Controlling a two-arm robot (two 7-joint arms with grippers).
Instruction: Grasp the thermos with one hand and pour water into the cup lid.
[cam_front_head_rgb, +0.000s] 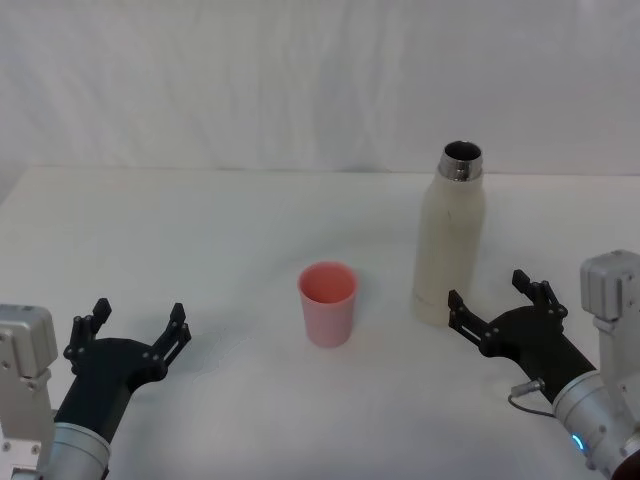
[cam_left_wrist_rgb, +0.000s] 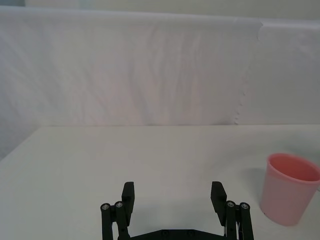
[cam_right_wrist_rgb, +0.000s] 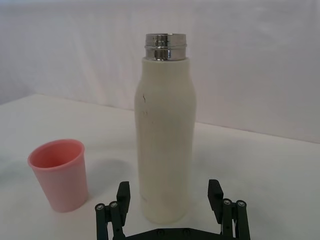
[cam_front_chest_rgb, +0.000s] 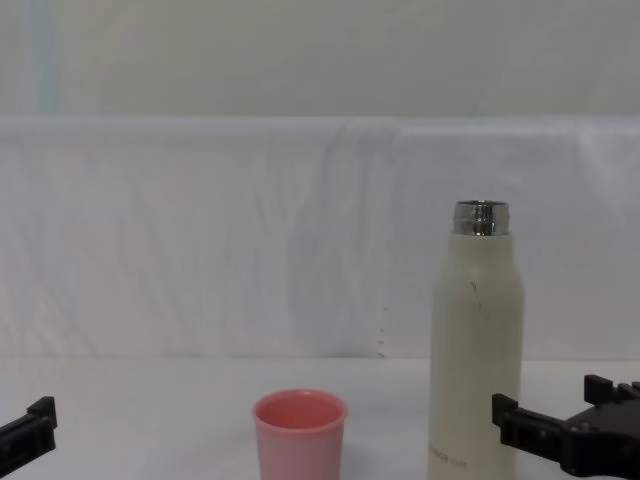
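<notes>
Hovering just short of the upright thermos (cam_front_head_rgb: 450, 240), the right gripper (cam_front_head_rgb: 500, 305) had fingers spread, nothing held. Cup lid (cam_front_head_rgb: 327, 302) stood on the white worktop (cam_front_head_rgb: 200, 230) left of the thermos. Left gripper (cam_front_head_rgb: 135, 335) parked near-left, fingers apart.

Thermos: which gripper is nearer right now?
Right. The right gripper sits open just in front of the thermos; the left gripper is far off, beyond the cup lid.

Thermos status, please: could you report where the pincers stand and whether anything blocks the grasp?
Right pincer open, lined up just short of the thermos. Left pincer open, idle at table's left. Thermos upright, uncapped, untouched. Cup lid upright to its left, clear of the approach.
</notes>
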